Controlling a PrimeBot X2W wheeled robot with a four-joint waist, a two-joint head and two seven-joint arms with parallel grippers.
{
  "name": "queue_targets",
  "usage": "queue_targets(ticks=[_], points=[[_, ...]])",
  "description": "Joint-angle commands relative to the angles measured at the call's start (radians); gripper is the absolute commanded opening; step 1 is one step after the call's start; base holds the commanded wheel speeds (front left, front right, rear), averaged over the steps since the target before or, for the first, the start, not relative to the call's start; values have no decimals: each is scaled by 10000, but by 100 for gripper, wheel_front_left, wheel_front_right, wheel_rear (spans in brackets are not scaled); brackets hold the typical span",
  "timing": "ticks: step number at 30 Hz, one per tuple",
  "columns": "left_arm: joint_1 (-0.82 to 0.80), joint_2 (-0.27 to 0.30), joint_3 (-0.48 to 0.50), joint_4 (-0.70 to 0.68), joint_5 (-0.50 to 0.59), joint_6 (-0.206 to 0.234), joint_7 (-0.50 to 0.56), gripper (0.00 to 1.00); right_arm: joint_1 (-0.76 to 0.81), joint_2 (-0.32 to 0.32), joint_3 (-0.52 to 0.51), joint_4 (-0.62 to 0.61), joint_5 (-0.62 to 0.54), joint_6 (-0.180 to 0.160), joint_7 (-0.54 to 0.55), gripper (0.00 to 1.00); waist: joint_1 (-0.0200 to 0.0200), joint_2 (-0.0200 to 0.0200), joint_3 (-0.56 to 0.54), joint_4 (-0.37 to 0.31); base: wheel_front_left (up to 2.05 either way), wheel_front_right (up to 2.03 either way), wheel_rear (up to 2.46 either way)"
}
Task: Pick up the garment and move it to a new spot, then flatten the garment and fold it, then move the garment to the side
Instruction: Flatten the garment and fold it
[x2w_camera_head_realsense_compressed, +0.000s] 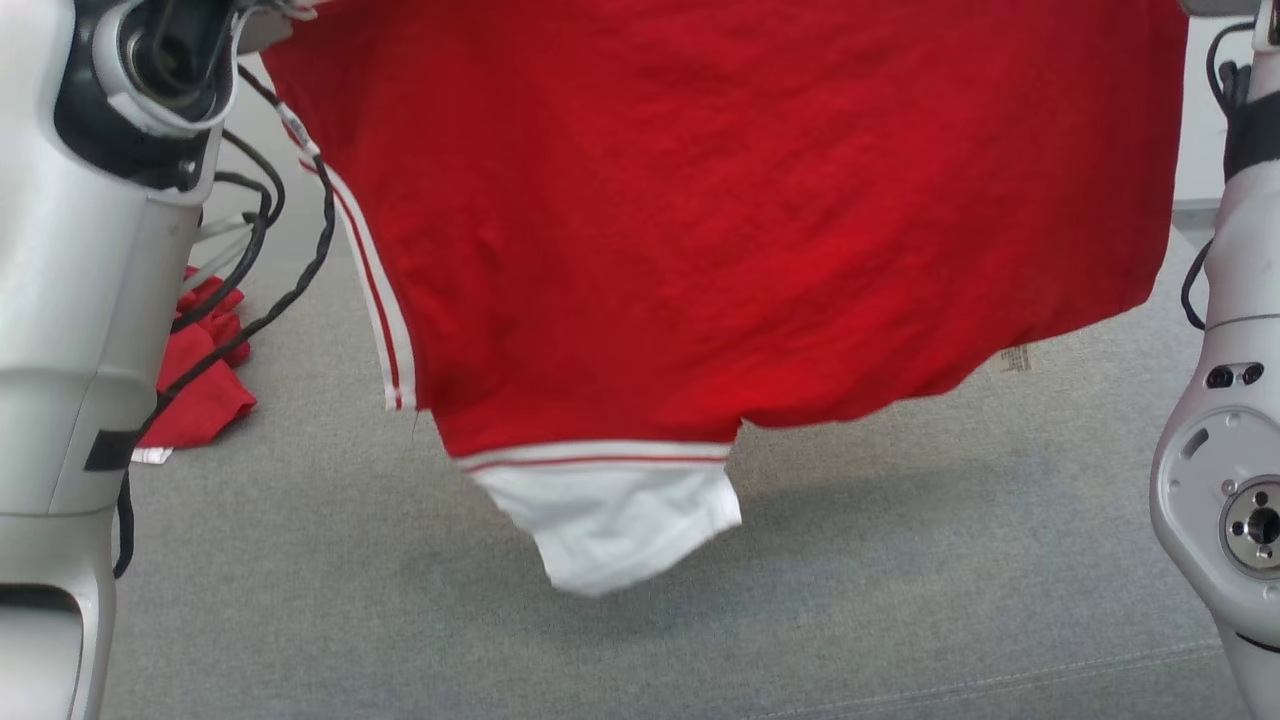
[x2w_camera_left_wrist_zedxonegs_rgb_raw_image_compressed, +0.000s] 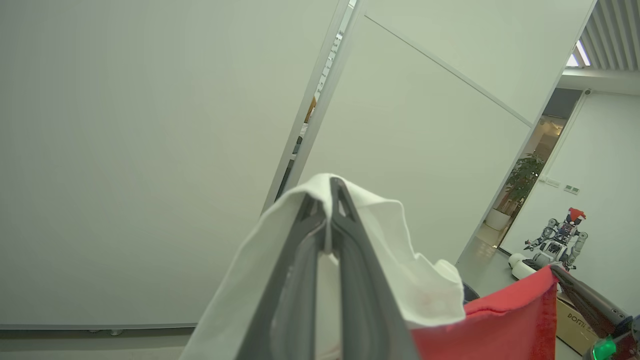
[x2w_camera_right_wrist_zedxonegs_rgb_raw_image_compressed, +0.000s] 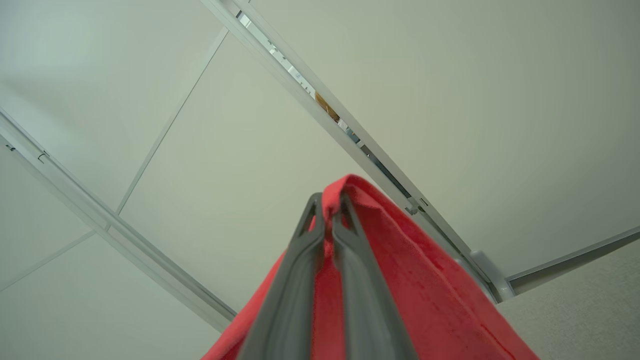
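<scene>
You hold the garment (x2w_camera_head_realsense_compressed: 700, 230) aloft over the surface (x2w_camera_head_realsense_compressed: 900, 600), left gripper (x2w_camera_left_wrist_zedxonegs_rgb_raw_image_compressed: 330, 200) clamped on its white trim, right gripper (x2w_camera_right_wrist_zedxonegs_rgb_raw_image_compressed: 329, 204) on red cloth. Swing hard and a thin pinch may slip.

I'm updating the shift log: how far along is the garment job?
Done: the garment is picked up, hanging spread above the grey surface. In hand: the left gripper is shut on a white part of it, the right gripper on a red edge. Left: laying it down, flattening, folding, moving it aside.
</scene>
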Motion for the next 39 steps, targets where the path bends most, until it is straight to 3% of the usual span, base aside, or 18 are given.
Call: queue_targets(ticks=[1, 5, 10, 14, 19, 25, 30, 39], points=[[-455, -113, -68, 403, 256, -20, -138, 0, -356, 9, 128, 304, -223, 3, -506, 0, 0, -1, 779, 74, 0, 0, 0], [-1406, -430, 135, 1069, 414, 153, -571, 0, -1117, -7, 245, 812, -563, 3, -1376, 0, 0, -1, 1568, 121, 0, 0, 0], [-3134, -976, 643, 2591, 984, 467, -2335, 0, -2635, 1, 542, 1644, -1266, 2, -3367, 0, 0, -1, 3142, 165, 0, 0, 0], [-4365, -1378, 410, 3911, 1636, 46, -3591, 0, -3672, -12, 708, 2324, -2006, 3, -5105, 0, 0, -1, 3858, 266, 0, 0, 0], [-5688, -1611, 281, 5227, 2212, -322, -4621, 0, -4727, 2, 741, 3081, -2458, 3, -6380, 0, 0, -1, 4681, 481, 0, 0, 0], [-6784, -1757, 634, 5763, 2823, -538, -5019, 0, -5811, -31, 941, 3552, -2896, 3, -7256, 0, 0, -1, 5582, 684, 0, 0, 0], [-6298, -1922, 1470, 5242, 3647, -710, -4991, 0, -5624, -85, 1357, 3909, -2813, 2, -7645, 0, 0, -1, 6061, 882, 0, 0, 0], [-6025, -2351, 2451, 5519, 4538, -1214, -5000, 0, -5155, -350, 1855, 4527, -2461, 2, -7856, 0, 0, -1, 6218, 1149, 0, 0, 0]])
